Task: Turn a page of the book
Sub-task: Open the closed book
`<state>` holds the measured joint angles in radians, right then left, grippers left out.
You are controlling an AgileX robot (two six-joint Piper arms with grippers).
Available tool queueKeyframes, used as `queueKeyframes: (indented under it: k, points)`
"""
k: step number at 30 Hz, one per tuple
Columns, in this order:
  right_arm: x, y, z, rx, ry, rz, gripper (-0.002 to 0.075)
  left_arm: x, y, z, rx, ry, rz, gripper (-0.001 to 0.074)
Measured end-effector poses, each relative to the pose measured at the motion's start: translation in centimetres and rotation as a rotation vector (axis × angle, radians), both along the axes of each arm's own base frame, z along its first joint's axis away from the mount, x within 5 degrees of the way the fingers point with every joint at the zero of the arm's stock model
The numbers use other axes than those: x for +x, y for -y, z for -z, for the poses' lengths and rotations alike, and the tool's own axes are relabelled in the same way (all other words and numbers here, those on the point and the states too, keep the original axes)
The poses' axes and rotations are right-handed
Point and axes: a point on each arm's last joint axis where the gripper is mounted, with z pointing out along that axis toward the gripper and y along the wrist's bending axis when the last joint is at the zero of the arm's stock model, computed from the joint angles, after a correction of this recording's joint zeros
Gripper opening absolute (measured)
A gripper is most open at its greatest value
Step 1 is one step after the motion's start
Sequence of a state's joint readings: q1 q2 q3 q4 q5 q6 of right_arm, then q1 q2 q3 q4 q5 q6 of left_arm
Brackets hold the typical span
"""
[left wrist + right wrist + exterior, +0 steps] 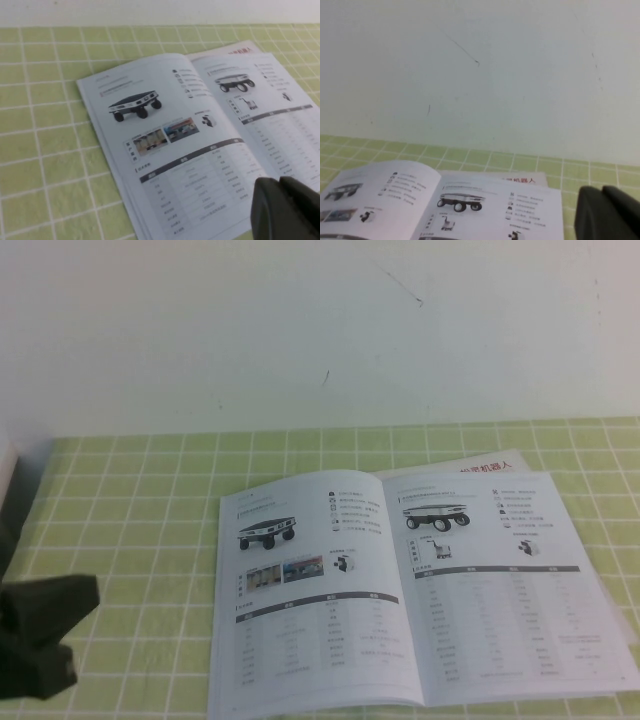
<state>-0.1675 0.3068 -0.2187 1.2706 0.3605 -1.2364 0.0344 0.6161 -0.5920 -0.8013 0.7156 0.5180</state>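
The book (415, 590) lies open and flat on the green checked cloth (130, 510), near the middle. The page (500, 580) with the cart photo and table is on the right side. The left gripper (35, 635) is raised at the left, away from the book — I cannot tell how its tips stand. The right gripper (607, 212) is closed tight, holding nothing — raised up, facing the white wall (480, 75).

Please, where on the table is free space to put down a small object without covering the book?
The green checked cloth is bare between the book and the left gripper, and along the wall behind the book. The right side is crowded: the page and a red-headed leaflet reach the edge. The right gripper, shut, hovers there.
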Motion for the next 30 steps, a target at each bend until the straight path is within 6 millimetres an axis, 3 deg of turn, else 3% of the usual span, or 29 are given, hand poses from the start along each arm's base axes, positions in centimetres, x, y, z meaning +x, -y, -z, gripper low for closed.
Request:
queueKeyframes:
  k: [5, 9, 12, 21, 25, 30]
  points:
    - [2.3, -0.9, -2.9, -0.131, -0.039, -0.19, -0.0003, 3.3, 1.4, -2.0, 0.064, 0.051, 0.177, -0.0004]
    - [3.6, -1.9, -3.6, -0.209, -0.076, -0.387, -0.0003, 6.0, 3.3, -2.6, 0.096, 0.067, 0.275, -0.0004]
    - [4.6, -1.8, -3.7, -0.234, -0.101, -0.418, -0.0003, 8.0, 5.2, -2.2, 0.122, 0.05, 0.347, -0.0004]
    - [8.1, -0.9, -2.6, -0.223, -0.241, -0.397, -0.0003, 13.8, 12.6, 3.3, 0.194, -0.08, 0.539, -0.0004]
    - [9.9, -0.5, -1.8, -0.194, -0.318, -0.393, -0.0003, 15.4, 14.8, 6.4, 0.204, -0.131, 0.597, -0.0004]
    - [11.7, -0.3, -1.6, -0.171, -0.362, -0.42, -0.0003, 16.9, 16.1, 9.9, 0.178, -0.194, 0.604, -0.0004]
